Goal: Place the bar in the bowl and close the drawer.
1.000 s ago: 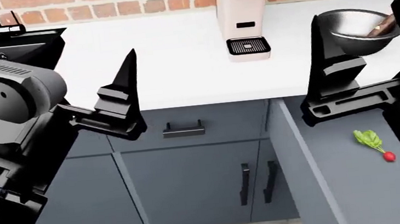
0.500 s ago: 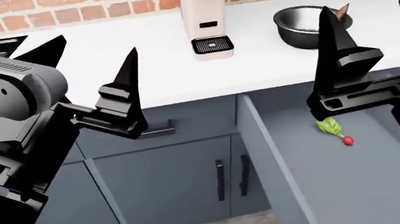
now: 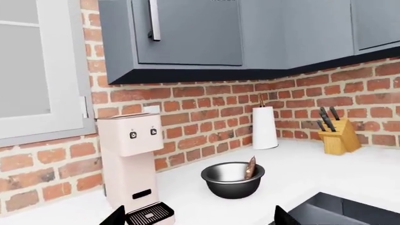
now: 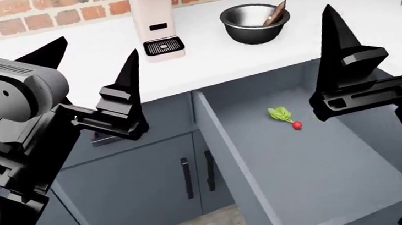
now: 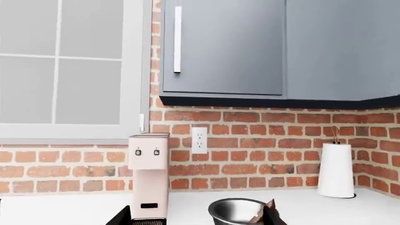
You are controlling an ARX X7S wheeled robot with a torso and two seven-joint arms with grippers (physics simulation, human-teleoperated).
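Left wrist view: the bar [image 3: 251, 167] leans inside the bowl [image 3: 233, 178], right of the coffee machine [image 3: 130, 165].

Head view: the view has swung right since a second ago, so the open drawer [image 4: 317, 167], holding a radish [image 4: 285, 117], now fills the near right. Left gripper [image 4: 89, 57] and right gripper [image 4: 376, 18] stand spread and empty.

Right wrist view: bar in bowl; the drawer likely remains to close.

A home kitchen, rendered in simulation, is showing here. A red brick wall [image 5: 250, 168] is running behind a white counter [image 4: 203, 57], with grey cabinets [image 3: 187, 33] hanging above. A coffee machine [image 3: 130, 164], paper towel roll [image 5: 336, 169] and what is probably a knife block [image 3: 337, 138] are standing there, a window [image 5: 62, 65] filling the upper left.
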